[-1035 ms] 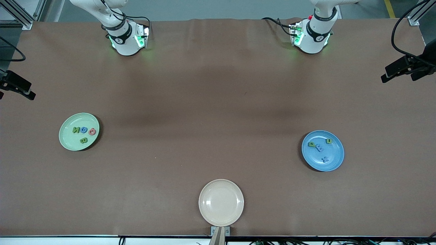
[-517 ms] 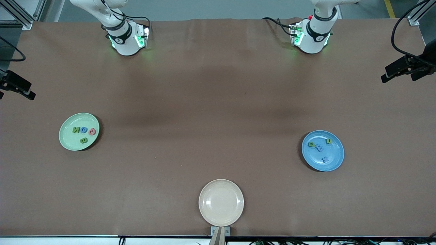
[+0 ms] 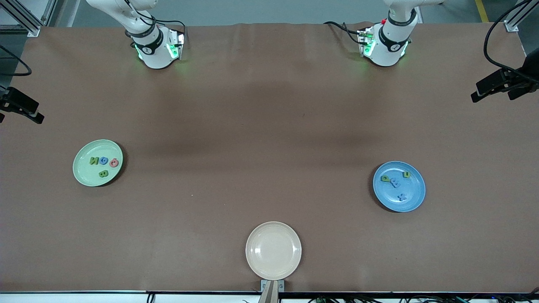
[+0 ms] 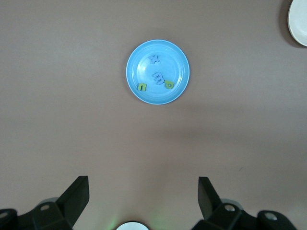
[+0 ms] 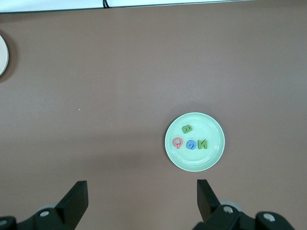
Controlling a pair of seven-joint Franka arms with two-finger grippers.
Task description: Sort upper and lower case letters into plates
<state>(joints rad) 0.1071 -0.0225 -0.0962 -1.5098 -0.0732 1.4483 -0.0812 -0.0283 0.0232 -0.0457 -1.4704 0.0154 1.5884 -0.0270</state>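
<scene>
Several letters lie in the pale green plate (image 3: 86,172) toward the right arm's end: a green N (image 3: 94,160), a blue one (image 3: 103,159), a red one (image 3: 114,162) and a green B (image 3: 103,173). The blue plate (image 3: 414,195) toward the left arm's end holds two green letters (image 3: 385,178) and two blue ones (image 3: 402,196). Both hands are at the edges of the front view. My left gripper (image 4: 143,187) is open and empty high over bare table, the blue plate (image 4: 141,62) well ahead of it. My right gripper (image 5: 142,188) is open and empty likewise, short of the green plate (image 5: 211,129).
An empty cream plate (image 3: 273,251) sits at the table's edge nearest the front camera, midway between the two ends. The arm bases (image 3: 153,46) (image 3: 385,42) stand along the edge farthest from it. My black grippers (image 3: 21,105) (image 3: 501,84) overhang both ends.
</scene>
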